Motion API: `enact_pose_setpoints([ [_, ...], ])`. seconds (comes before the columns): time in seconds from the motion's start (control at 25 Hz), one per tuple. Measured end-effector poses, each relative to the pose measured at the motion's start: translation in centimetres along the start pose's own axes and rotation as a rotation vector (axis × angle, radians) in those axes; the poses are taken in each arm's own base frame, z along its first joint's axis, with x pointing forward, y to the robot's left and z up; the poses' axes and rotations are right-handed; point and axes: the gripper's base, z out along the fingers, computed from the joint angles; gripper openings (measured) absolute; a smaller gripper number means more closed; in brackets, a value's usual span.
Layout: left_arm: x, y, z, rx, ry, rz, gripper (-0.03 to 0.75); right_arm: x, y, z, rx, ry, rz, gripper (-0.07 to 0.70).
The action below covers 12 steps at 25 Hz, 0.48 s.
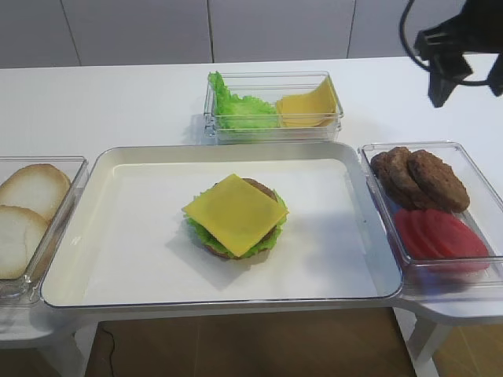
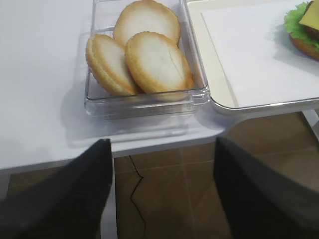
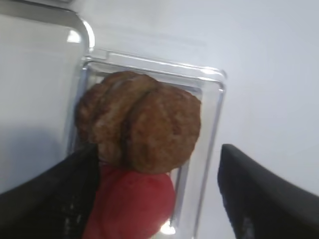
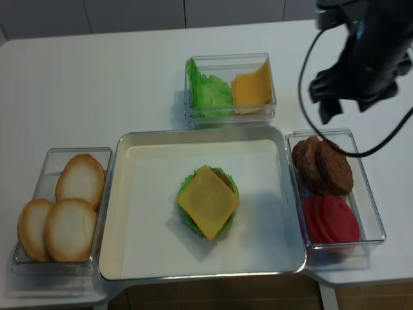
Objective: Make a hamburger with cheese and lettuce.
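Note:
The hamburger [image 1: 236,218] [image 4: 208,202] sits mid-tray, with a square yellow cheese [image 1: 234,212] slice on top and frilly green lettuce [image 1: 195,232] showing round its rim above the bun base. Spare lettuce [image 1: 234,106] and cheese [image 1: 308,104] lie in the clear box at the back. My right gripper [image 1: 469,82] [image 4: 348,106] [image 3: 157,199] hangs open and empty above the patty box at the right. In the left wrist view my left gripper [image 2: 162,194] is open and empty, off the table's front edge by the bun box; the exterior views do not show it.
A clear box at the left holds bun halves [image 1: 27,212] [image 2: 149,59]. Brown patties [image 1: 420,177] [image 3: 144,124] and red tomato slices [image 1: 440,236] [image 3: 132,204] fill the right box. The metal tray [image 1: 118,236] has raised rims. Floor [image 2: 164,174] lies beyond the table's front edge.

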Motion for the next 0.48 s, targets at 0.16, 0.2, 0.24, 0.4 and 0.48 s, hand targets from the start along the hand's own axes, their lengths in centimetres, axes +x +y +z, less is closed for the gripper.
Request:
enact_pose_setpoints([
  [0.16, 0.0, 0.0, 0.0, 0.000, 0.000, 0.000, 0.471, 0.7, -2.5, -1.9, 0.022, -0.042, 0.073, 0.570],
  [0.2, 0.0, 0.0, 0.0, 0.000, 0.000, 0.000, 0.471, 0.9, -2.8, -2.4, 0.025, -0.053, 0.083, 0.570],
  [0.24, 0.0, 0.0, 0.0, 0.000, 0.000, 0.000, 0.471, 1.4, -2.9, -3.0, 0.026, -0.067, 0.088, 0.570],
  [0.4, 0.0, 0.0, 0.0, 0.000, 0.000, 0.000, 0.471, 4.1, -2.9, -4.1, 0.026, -0.071, 0.095, 0.570],
  [0.48, 0.0, 0.0, 0.0, 0.000, 0.000, 0.000, 0.471, 5.9, -2.8, -4.2, 0.026, -0.055, 0.095, 0.568],
])
